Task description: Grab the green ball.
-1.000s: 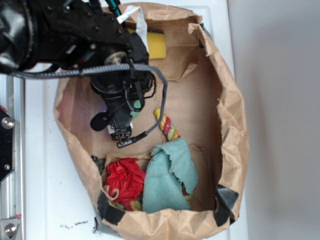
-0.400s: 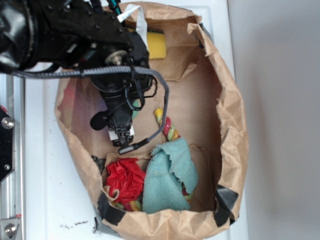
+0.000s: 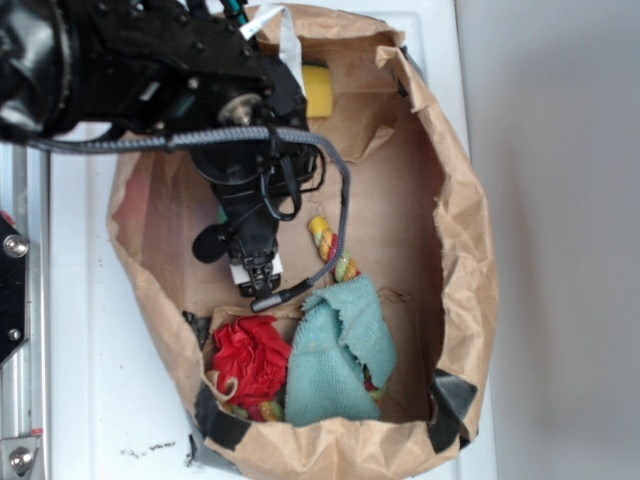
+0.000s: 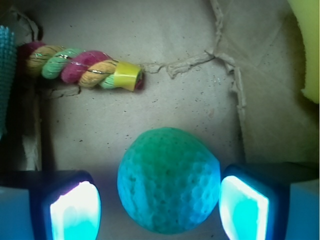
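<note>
In the wrist view the green ball [image 4: 169, 181], round and finely dimpled, lies on the brown paper floor between my two fingers. My gripper [image 4: 159, 207] is open: the left pad [image 4: 74, 212] stands a little off the ball, the right pad [image 4: 243, 209] close beside it. In the exterior view the black arm and gripper [image 3: 257, 268] reach down into the paper bag [image 3: 462, 225], and they hide most of the ball there.
A twisted multicolour rope toy [image 4: 82, 67] [image 3: 333, 250] lies beyond the ball. A yellow sponge [image 3: 318, 90] [image 4: 306, 45] sits at the bag's far end. A red ruffled ball [image 3: 250, 358] and a teal cloth [image 3: 340, 350] fill the near end. The bag's walls stand all round.
The arm and gripper have shifted slightly right and toward the near end of the bag, and the ball that peeked out at the gripper's right a second ago now peeks out at its left.
</note>
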Motion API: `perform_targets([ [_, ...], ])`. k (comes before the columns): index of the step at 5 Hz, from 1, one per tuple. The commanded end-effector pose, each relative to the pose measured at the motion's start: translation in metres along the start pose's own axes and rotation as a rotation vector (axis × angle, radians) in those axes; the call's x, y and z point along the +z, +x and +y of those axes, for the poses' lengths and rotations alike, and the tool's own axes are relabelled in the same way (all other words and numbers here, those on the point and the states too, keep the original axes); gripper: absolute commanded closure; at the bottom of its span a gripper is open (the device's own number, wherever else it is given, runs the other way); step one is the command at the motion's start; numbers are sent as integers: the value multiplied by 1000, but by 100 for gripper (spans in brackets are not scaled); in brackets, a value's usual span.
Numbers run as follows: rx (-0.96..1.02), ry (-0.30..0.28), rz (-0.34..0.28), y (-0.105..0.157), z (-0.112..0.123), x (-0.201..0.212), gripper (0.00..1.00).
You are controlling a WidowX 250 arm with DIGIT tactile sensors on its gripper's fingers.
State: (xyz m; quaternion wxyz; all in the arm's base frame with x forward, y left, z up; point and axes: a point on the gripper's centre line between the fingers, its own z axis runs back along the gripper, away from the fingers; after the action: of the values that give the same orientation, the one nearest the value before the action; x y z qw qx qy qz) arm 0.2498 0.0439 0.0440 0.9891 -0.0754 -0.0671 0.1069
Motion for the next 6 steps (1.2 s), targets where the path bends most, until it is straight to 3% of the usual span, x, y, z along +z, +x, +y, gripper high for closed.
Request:
perform_targets([
  [1, -5, -21, -99, 20, -7, 22, 0],
  [4, 12, 31, -133, 32, -3, 5, 0],
  [6, -11, 43, -96, 26, 3, -3, 0],
])
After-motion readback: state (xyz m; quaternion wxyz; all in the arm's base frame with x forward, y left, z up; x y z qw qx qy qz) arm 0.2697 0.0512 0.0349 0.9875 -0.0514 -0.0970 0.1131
